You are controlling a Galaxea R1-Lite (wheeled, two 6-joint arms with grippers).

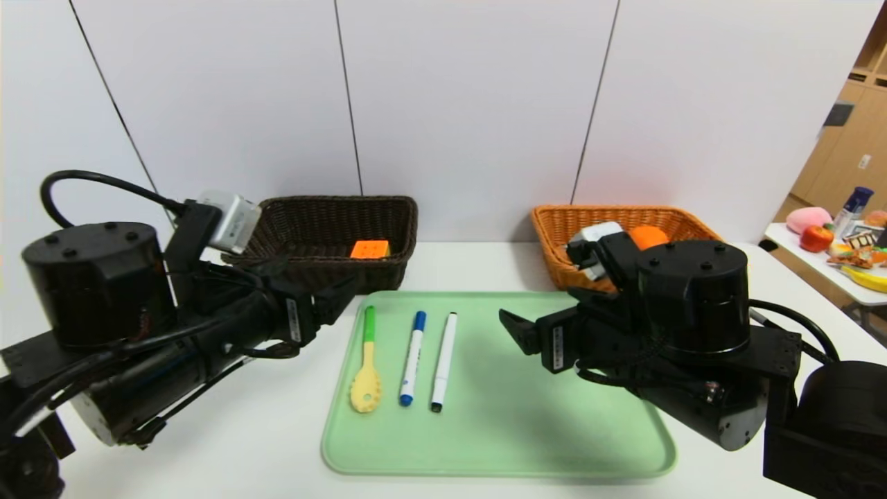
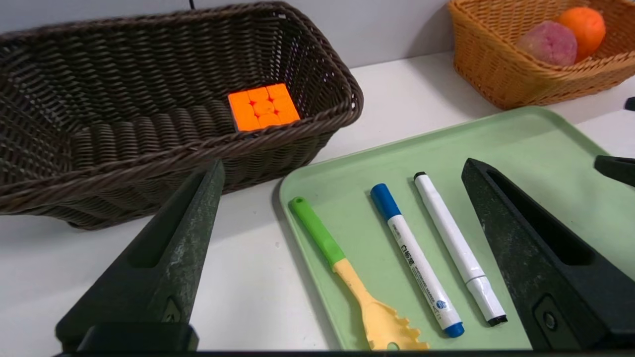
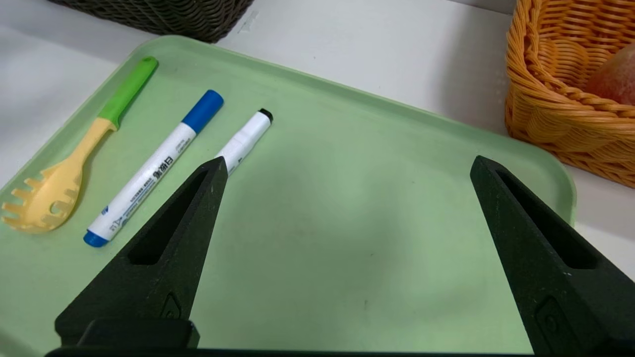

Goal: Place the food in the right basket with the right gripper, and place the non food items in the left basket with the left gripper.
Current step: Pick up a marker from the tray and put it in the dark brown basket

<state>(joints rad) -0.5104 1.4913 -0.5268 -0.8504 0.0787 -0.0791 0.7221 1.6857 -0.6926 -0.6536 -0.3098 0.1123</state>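
A green tray (image 1: 527,416) holds a green-and-yellow pasta spoon (image 1: 366,367), a blue-capped marker (image 1: 413,357) and a white marker with black ends (image 1: 443,360), side by side at its left part. The dark brown left basket (image 1: 332,208) holds an orange cube (image 1: 370,249). The orange right basket (image 1: 554,229) holds an orange fruit (image 1: 648,236) and a pink fruit (image 2: 548,43). My left gripper (image 1: 343,294) is open and empty, left of the tray above its far left corner. My right gripper (image 1: 516,331) is open and empty over the tray's bare right half.
The white table (image 1: 229,443) ends at a white wall behind the baskets. A side table (image 1: 824,267) at the far right carries toy foods and a bottle. In the right wrist view the tray (image 3: 347,223) between the fingers is bare.
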